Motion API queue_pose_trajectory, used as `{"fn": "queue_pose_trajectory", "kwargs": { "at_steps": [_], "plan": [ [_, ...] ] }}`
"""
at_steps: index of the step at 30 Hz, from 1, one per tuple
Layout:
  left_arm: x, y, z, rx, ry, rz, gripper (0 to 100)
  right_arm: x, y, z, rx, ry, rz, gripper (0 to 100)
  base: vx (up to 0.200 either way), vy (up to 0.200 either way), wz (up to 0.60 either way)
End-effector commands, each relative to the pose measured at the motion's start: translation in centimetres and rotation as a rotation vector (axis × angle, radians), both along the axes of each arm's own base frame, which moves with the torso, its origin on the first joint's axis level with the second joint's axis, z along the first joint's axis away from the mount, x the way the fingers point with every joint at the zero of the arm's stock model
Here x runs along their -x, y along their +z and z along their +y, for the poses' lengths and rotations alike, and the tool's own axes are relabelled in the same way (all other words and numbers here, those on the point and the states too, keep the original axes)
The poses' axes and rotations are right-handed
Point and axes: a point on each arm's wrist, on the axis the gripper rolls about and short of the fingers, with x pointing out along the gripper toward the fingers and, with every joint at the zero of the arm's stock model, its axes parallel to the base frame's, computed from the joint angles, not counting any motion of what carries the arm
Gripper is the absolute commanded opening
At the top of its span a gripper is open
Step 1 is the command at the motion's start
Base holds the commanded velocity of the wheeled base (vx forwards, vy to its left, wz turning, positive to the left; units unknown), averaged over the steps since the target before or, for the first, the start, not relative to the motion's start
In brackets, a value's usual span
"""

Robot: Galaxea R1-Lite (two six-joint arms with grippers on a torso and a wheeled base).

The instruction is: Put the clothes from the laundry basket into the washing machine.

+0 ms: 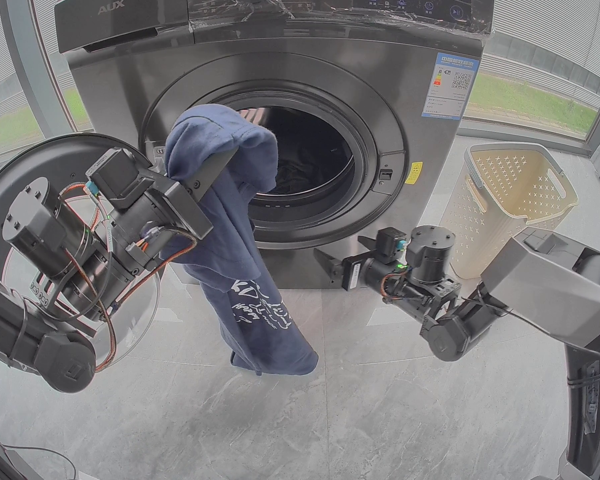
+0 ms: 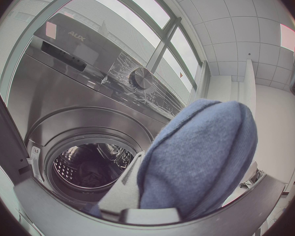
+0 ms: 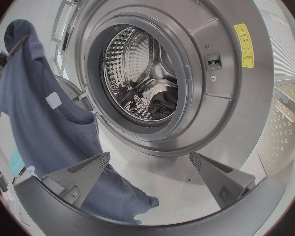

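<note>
Washing machine [image 1: 407, 101]: stood just ahead of both hands, its door [image 1: 40, 161] swung wide behind the left hand, so the way into the drum [image 3: 137, 66] was free.
Laundry basket [image 1: 513, 195]: sat near the right hand, on its outer side; we saw no clothes in the part that showed.
Blue shirt [image 1: 240, 255]: bunched over the left hand, its tail hanging below toward the floor [image 1: 380, 401]; raised, we judged, to clear the rim.
Dark garment [image 3: 162, 104]: lay at the drum's bottom, beyond the right hand.
Left hand [image 1: 217, 161]: clenched on the shirt's upper fold.
Right hand [image 1: 347, 255]: released, holding nothing, low before the machine; we judged it was moving to take hold of the shirt's lower part.
</note>
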Motion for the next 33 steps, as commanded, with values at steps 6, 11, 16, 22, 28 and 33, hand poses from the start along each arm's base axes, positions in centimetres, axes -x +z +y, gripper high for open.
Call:
{"fn": "queue_pose_trajectory", "kwargs": {
  "at_steps": [6, 11, 16, 22, 28, 33],
  "plan": [
    [0.1, 0.3, -0.1, 0.009, -0.004, -0.01, 0, 1.2, -2.8, 6.5, 0.018, 0.11, 0.026, 100, 0.0, 0.0, 0.0],
    [-0.2, 0.4, 0.1, 0.01, 0.007, -0.015, 0, 3.3, -3.1, 7.7, 0.024, 0.158, 0.033, 100, 0.0, 0.0, 0.0],
    [-0.4, 0.6, 0.4, 0.015, 0.02, -0.021, 0, 6.8, -3.3, 10.5, 0.033, 0.256, 0.041, 100, 0.0, 0.0, 0.0],
    [-0.6, 0.8, 0.8, 0.02, 0.034, -0.025, 0, 7.9, -3.6, 12.0, 0.033, 0.283, 0.04, 100, 0.0, 0.0, 0.0],
    [-0.7, 0.9, 0.9, 0.023, 0.038, -0.028, 0, 6.7, -3.8, 11.1, 0.03, 0.249, 0.043, 100, 0.0, 0.0, 0.0],
    [-0.7, 0.9, 0.9, 0.023, 0.037, -0.03, 0, 4.8, -3.5, 9.3, 0.02, 0.194, 0.033, 100, 0.0, 0.0, 0.0]
  ]
}}
